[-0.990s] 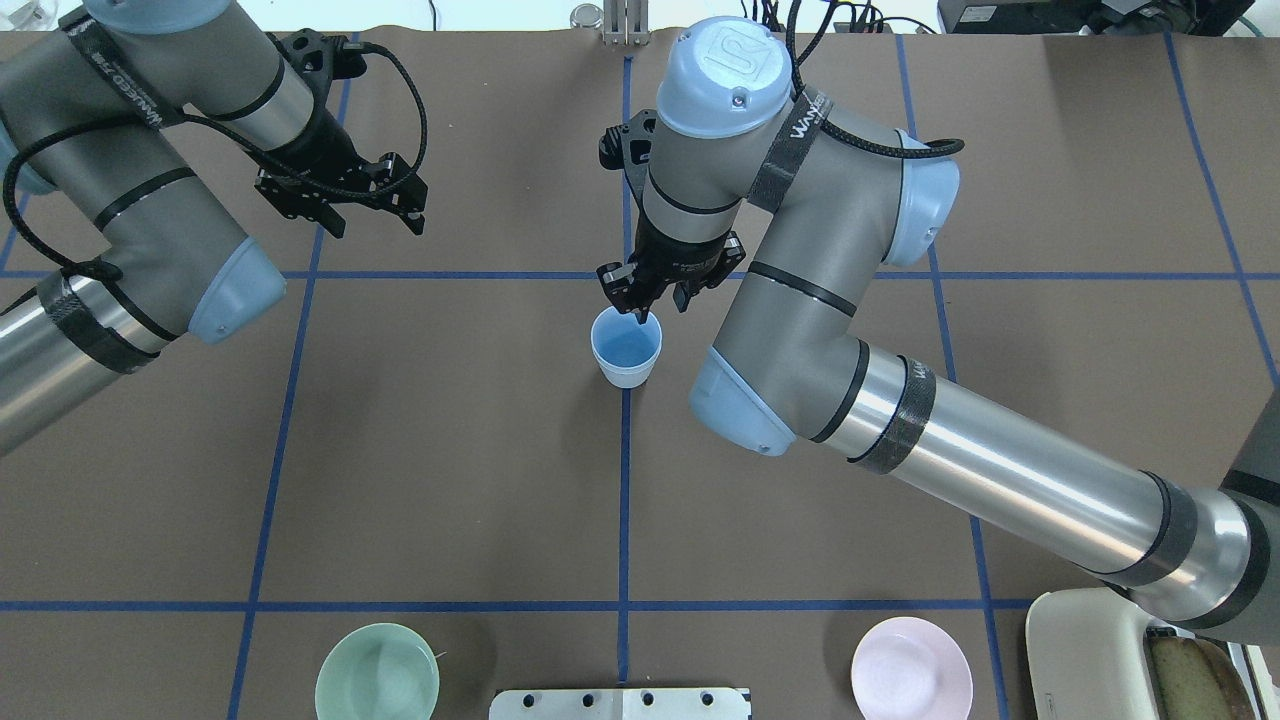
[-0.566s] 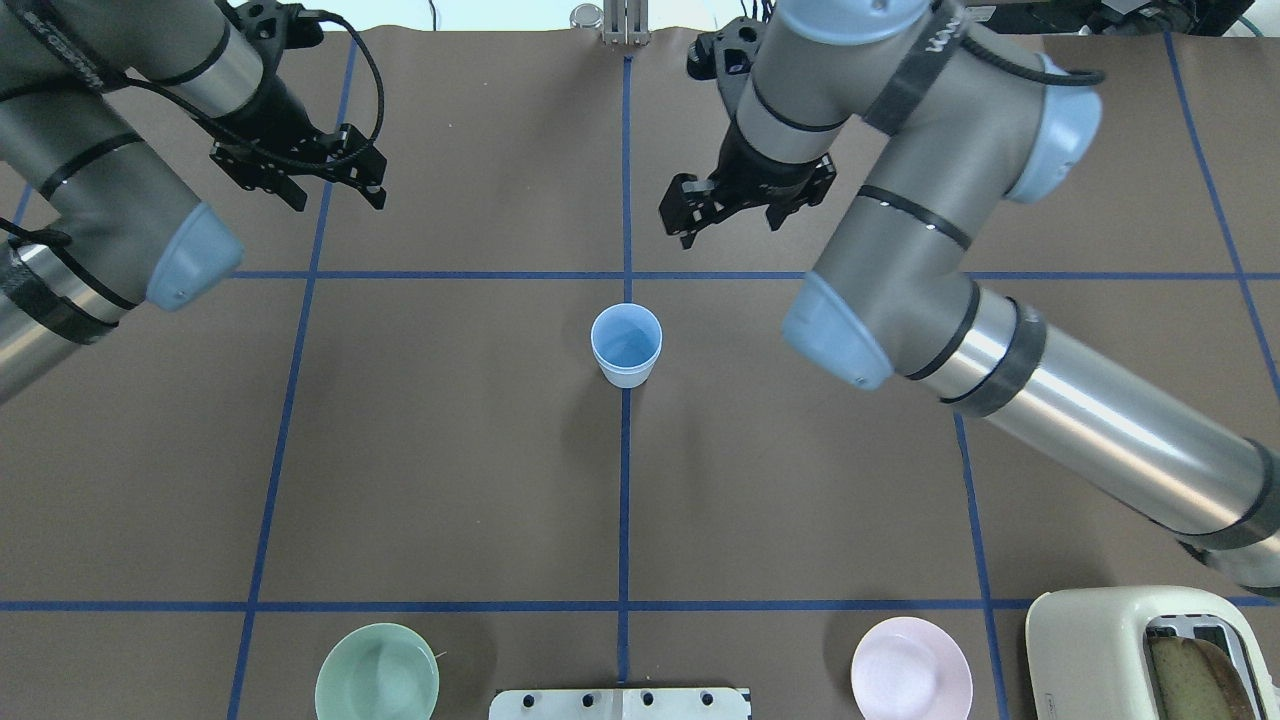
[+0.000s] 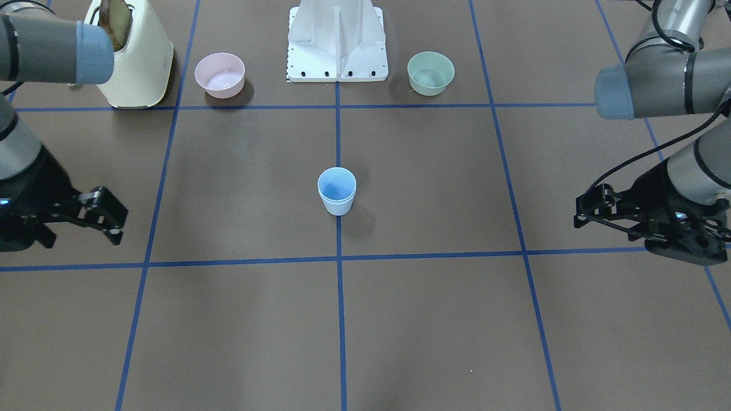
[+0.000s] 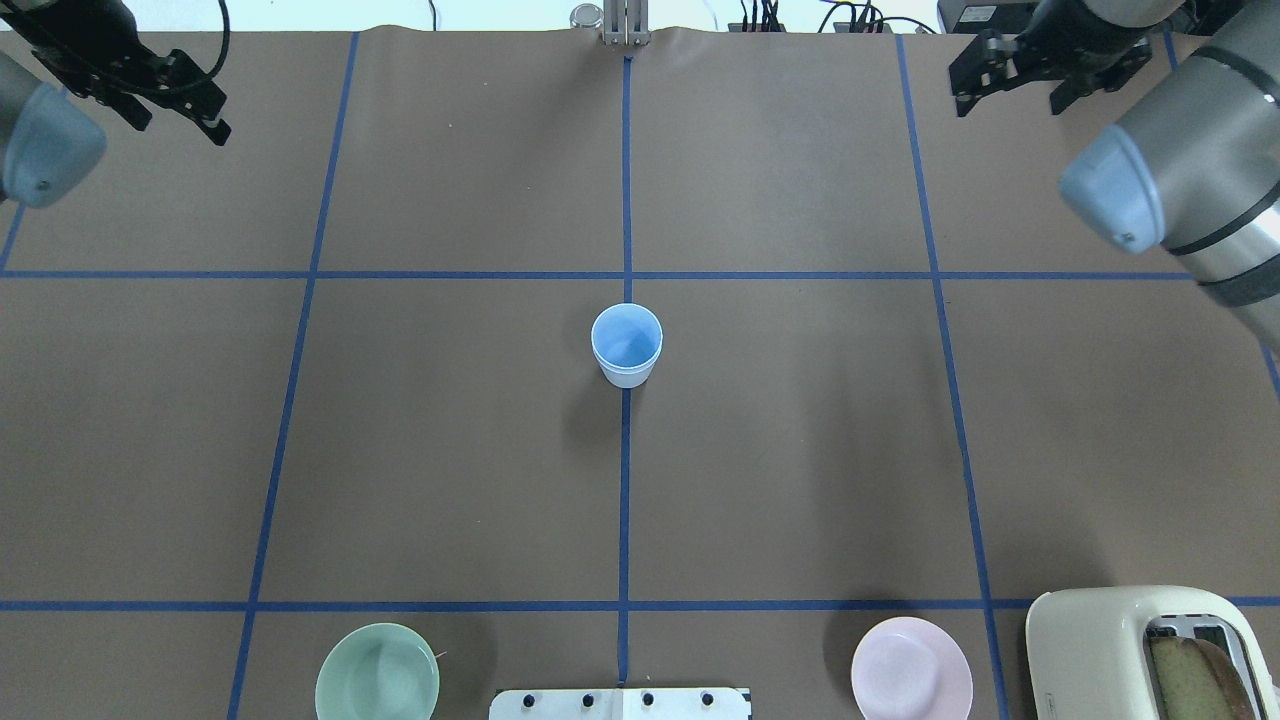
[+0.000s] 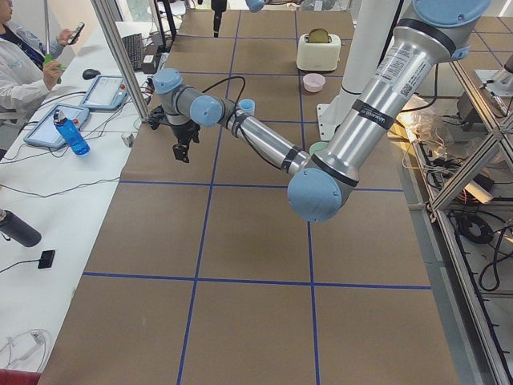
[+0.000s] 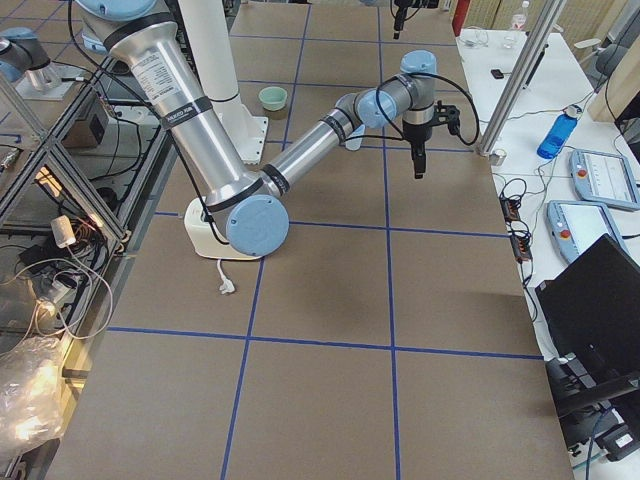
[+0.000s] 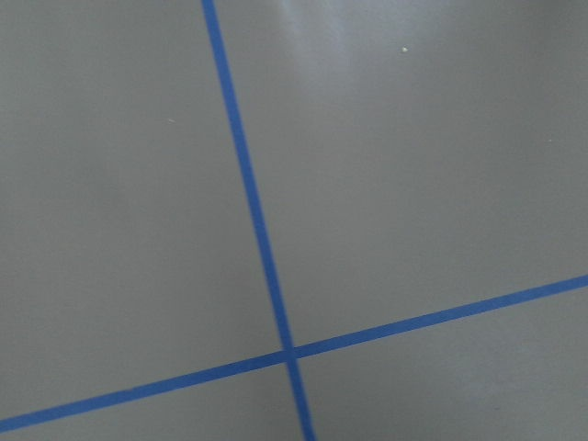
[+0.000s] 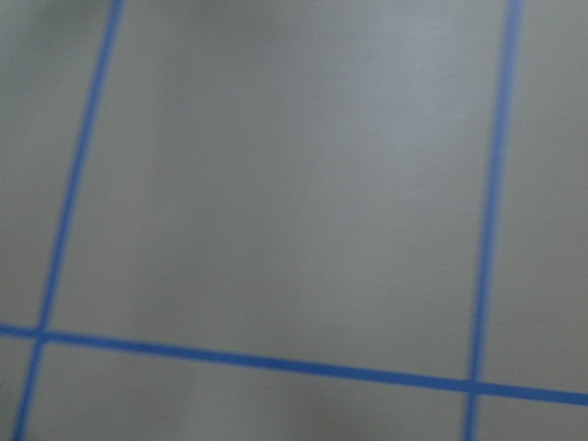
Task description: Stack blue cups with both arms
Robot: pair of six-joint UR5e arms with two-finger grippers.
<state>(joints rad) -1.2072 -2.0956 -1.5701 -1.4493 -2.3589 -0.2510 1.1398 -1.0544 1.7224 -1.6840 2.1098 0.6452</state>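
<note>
The blue cups (image 4: 626, 345) stand upright at the table's centre on the blue tape line. They look nested, showing as one tumbler with a second rim line just under the top (image 3: 337, 192). My left gripper (image 4: 178, 122) is open and empty at the far left corner, well away from the cups; it also shows in the front view (image 3: 628, 222). My right gripper (image 4: 1010, 98) is open and empty at the far right corner, and also shows in the front view (image 3: 83, 231). Both wrist views show only bare mat and tape lines.
A mint-green bowl (image 4: 377, 672) and a pink bowl (image 4: 911, 668) sit at the near edge on either side of the white base stand (image 4: 620, 703). A cream toaster (image 4: 1120, 640) with bread in it stands at the near right corner.
My right gripper was at the cup's rim a second ago; it has let go and drawn back to the far right. My left gripper has drawn back to the far left. The cups stayed put.
</note>
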